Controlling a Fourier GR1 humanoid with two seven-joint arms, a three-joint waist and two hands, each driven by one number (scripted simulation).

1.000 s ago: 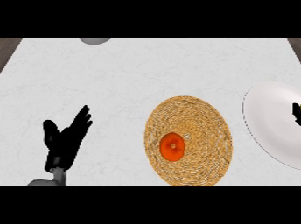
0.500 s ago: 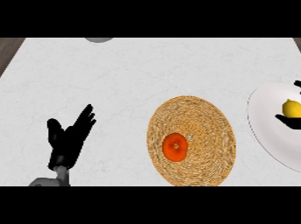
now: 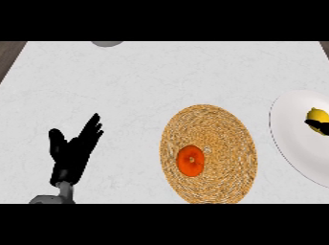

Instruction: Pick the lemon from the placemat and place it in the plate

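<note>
The lemon [image 3: 318, 115] lies on the white plate [image 3: 294, 139] at the right edge of the view, its yellow body partly covered, so its long axis cannot be told. The right hand [image 3: 328, 128] shows only as a black finger lying across the lemon's lower side, touching it; whether it clasps the fruit or has let go cannot be told. The left hand [image 3: 72, 152] rests at the lower left of the white counter [image 3: 125, 81], fingers straight, spread and pointing up, holding nothing. Between the hands lies the round woven placemat [image 3: 220, 129], with an orange fruit [image 3: 191, 161] on its lower left part. A grey object [image 3: 108, 43] sits at the counter's far edge.
</note>
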